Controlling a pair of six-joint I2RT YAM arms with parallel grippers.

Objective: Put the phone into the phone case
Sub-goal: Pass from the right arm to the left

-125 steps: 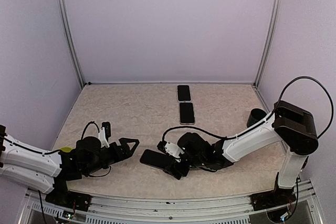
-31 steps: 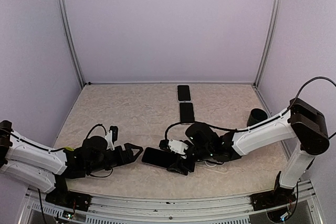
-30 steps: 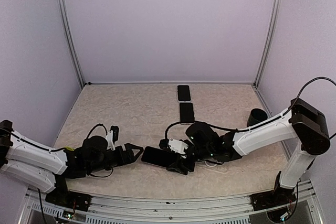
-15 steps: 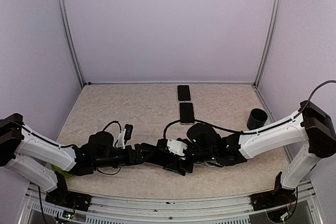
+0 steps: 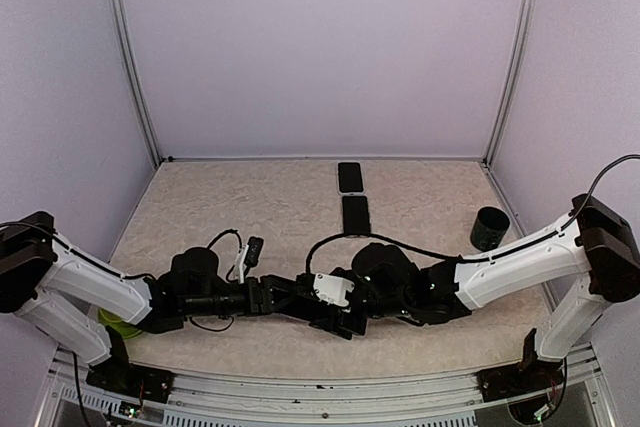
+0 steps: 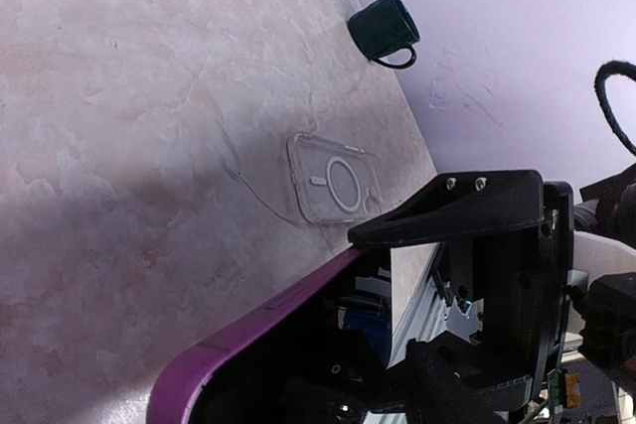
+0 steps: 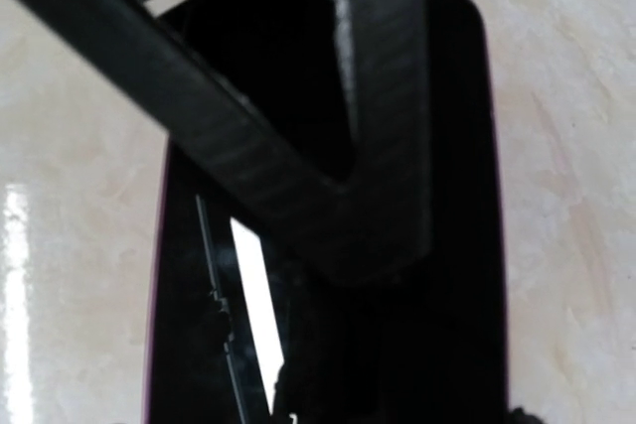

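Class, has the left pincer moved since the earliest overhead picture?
Yes. The left pincer has moved right, nearer the cup, up to the phone in the right pincer.

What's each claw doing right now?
Left claw: around the phone, grip cannot be told.
Right claw: closed on the phone.

At the front middle of the surface [image 5: 250, 207], the phone [image 6: 253, 330] sits between the left pincer [image 5: 268, 296], reaching in from the left, and the right pincer [image 5: 322, 305], reaching in from the right. Behind them a second handset [image 5: 356, 215] lies flat, with a third handset [image 5: 349, 177] just behind it, near the far edge. A mug [image 5: 489, 228] stands at the right. The phone case [image 6: 333, 180] lies flat between phone and mug.
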